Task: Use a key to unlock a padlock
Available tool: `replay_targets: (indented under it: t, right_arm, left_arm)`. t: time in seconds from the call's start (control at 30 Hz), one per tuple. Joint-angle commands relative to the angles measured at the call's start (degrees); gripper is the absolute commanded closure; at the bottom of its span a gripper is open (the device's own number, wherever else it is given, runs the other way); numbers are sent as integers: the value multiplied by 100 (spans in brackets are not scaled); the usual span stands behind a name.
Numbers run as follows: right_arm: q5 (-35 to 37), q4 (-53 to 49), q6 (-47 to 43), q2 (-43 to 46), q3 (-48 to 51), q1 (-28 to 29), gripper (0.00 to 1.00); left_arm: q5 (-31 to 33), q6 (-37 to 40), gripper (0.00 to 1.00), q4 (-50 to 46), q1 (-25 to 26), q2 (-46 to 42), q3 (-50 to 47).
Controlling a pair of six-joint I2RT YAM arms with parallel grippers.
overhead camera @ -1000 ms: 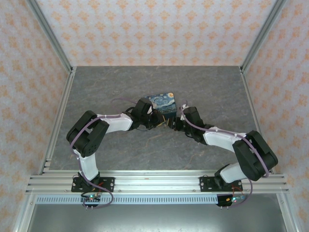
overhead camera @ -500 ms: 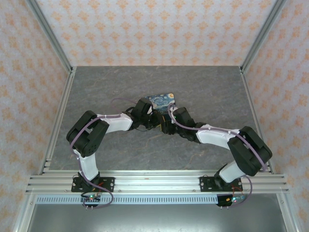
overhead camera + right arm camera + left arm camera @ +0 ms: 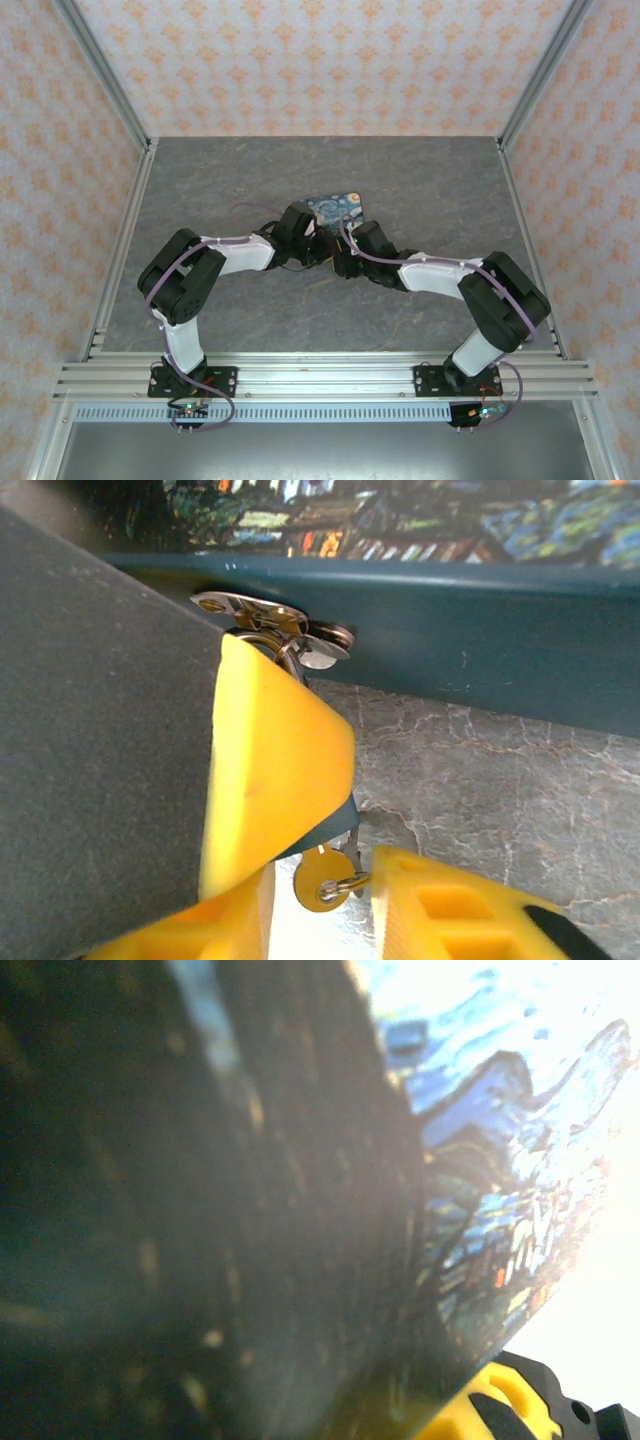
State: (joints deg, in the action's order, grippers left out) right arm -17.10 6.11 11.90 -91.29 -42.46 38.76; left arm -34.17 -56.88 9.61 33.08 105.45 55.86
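Note:
The padlock [image 3: 335, 825] shows as a thin teal strip hanging from the silvery hasp [image 3: 265, 612] on the front of the dark blue swirly box [image 3: 336, 207]. My left gripper [image 3: 328, 247] is shut on it, and one yellow finger [image 3: 275, 770] hides most of its body. A key with a round yellow head [image 3: 322, 880] and a small ring hangs just under the padlock, its silver blade pointing up to it. My right gripper [image 3: 320, 912] is open with the key head between its fingertips; the ring touches the right one. The left wrist view is blurred against the box [image 3: 500, 1160].
The grey marbled table [image 3: 430, 180] stretches behind and beside the box. Patterned walls and aluminium posts close in the back and sides. Both arms meet tightly in front of the box, with a metal rail [image 3: 320, 375] along the near edge.
My right arm has swung left and in toward the box front, bringing its gripper up against the left gripper. The left arm and the box have stayed put.

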Motion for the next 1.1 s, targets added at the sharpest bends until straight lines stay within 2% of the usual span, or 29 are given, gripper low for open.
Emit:
replay_targets:
  t: [0.0,0.13,0.2,0.33,0.43,0.6,0.7,0.83,0.87,0.9,0.97,1.07]
  right_arm:
    - [328,-2,12,-89,-313,8,76]
    - [439,-31,107,-84,-413,1,95]
    - [367,-6,185,-51,-414,-7,100]
    - [-241,395,665,23,-186,-180,100]
    - [-1070,1161,1440,-12,128,-489,100]
    - [-2629,3461,3405,-526,655,-1048,100]
    - [-2818,3851,3773,-688,693,-1116,100]
    - [-2753,3401,3531,-576,634,-1118,100]
    - [-2697,3175,3395,-495,620,-1124,92]
    - [-2595,2910,3246,-382,616,-1133,78]
    - [-2424,2397,2964,-102,644,-1182,59]
    - [-1945,1846,2720,428,901,-1334,48]
  left_arm:
    - [-243,4,100,-232,-10,-95,85]
    - [-257,-7,100,-187,-12,-95,37]
    - [-261,-15,100,-157,-8,-93,-1]
    - [-266,-8,100,-83,-12,-95,-89]
    - [-273,-7,100,-17,-8,-94,-130]
    - [-300,10,100,-6,-10,-95,-145]
    - [-309,17,100,-14,-12,-103,-136]
    - [-284,2,100,-11,-11,-104,-134]
    - [-279,2,100,-16,-8,-99,-136]
    - [-269,10,100,-34,-10,-99,-132]
    - [-233,48,100,-83,-10,-90,-114]
    - [-105,263,100,-392,-5,-103,-68]
